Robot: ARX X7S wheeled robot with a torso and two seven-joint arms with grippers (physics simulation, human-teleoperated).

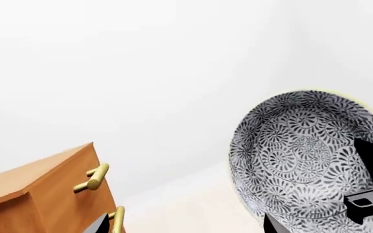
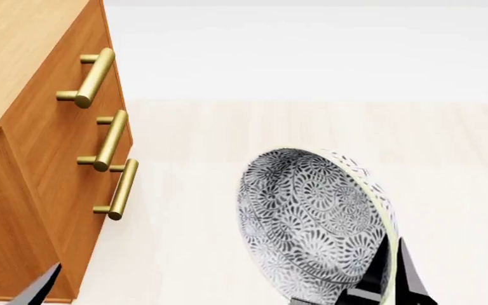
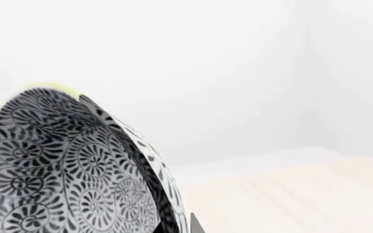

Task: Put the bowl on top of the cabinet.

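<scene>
Bare simulated room: white walls, pale floor (image 2: 312,127), wooden cabinet (image 2: 23,127).

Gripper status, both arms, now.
Left gripper: both dark fingertips show, wide apart; it is open.
Right gripper: shut on the bowl, pinching its rim, bowl tilted on edge.

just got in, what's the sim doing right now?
The right gripper has the patterned bowl clamped by its rim and holds it in the air, tipped on edge rather than level. The wooden cabinet stands off to the robot's left, and the bowl is not on it yet. The left gripper only shows as a dark tip near the cabinet's base in the head view, carrying nothing visible.
</scene>
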